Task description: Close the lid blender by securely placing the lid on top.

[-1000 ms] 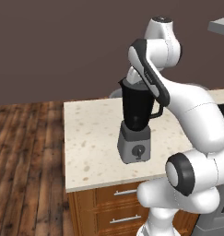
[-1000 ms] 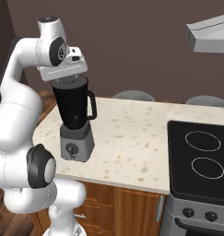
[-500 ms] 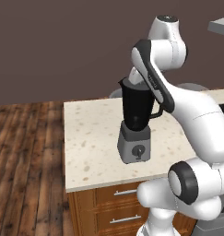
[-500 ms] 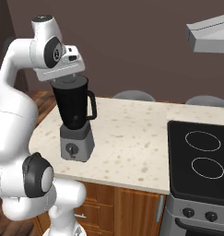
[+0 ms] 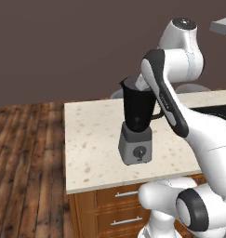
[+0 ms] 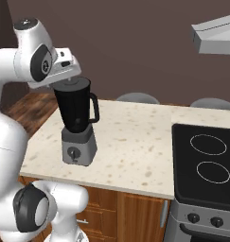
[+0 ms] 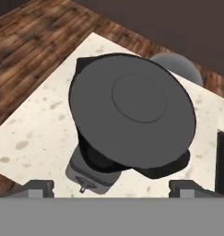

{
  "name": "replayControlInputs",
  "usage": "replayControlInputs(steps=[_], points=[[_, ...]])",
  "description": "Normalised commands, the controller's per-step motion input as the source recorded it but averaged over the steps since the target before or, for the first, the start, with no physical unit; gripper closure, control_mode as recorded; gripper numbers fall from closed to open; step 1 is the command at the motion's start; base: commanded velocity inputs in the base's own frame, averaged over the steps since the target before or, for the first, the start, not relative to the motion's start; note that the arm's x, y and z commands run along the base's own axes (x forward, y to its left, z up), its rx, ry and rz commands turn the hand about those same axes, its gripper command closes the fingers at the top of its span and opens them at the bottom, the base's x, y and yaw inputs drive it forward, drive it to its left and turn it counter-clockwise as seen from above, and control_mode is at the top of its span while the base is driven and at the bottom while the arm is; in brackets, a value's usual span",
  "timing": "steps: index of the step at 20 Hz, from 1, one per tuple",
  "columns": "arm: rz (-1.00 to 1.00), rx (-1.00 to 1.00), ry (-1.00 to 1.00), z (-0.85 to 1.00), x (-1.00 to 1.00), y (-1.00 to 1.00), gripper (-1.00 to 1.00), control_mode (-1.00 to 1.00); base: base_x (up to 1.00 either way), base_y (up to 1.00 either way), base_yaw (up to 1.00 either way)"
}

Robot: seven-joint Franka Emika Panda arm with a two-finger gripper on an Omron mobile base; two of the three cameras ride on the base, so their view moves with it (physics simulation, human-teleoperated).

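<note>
- We've got the blender [image 6: 77, 123] on the left part of the counter [image 6: 135, 146], knob facing front.
- The lid [image 7: 132, 108] sits on top of the jar, covering the rim.
- Our gripper [image 7: 111, 186] hangs right above it, fingers spread wide and holding nothing.
- Stove [image 6: 206, 165] is off to the right.

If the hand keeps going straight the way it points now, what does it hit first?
Most likely the lid on top of the blender: the hand looks straight down at it with open fingers, though the gap is unclear.
</note>
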Motion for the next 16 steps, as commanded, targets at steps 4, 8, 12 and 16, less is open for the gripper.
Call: replayControlInputs(steps=[4, 8, 12, 16], points=[[0.00, 0.00, -0.18, 0.19, -0.59, 0.00, -1.00, -1.00, 0.00, 0.00, 0.00], [0.00, 0.00, -0.14, 0.30, -0.49, 0.00, -1.00, -1.00, 0.00, 0.00, 0.00], [0.00, 0.00, -0.13, 0.33, -0.49, 0.00, -1.00, -1.00, 0.00, 0.00, 0.00], [0.00, 0.00, -0.12, 0.11, -0.52, 0.00, -1.00, -1.00, 0.00, 0.00, 0.00]])
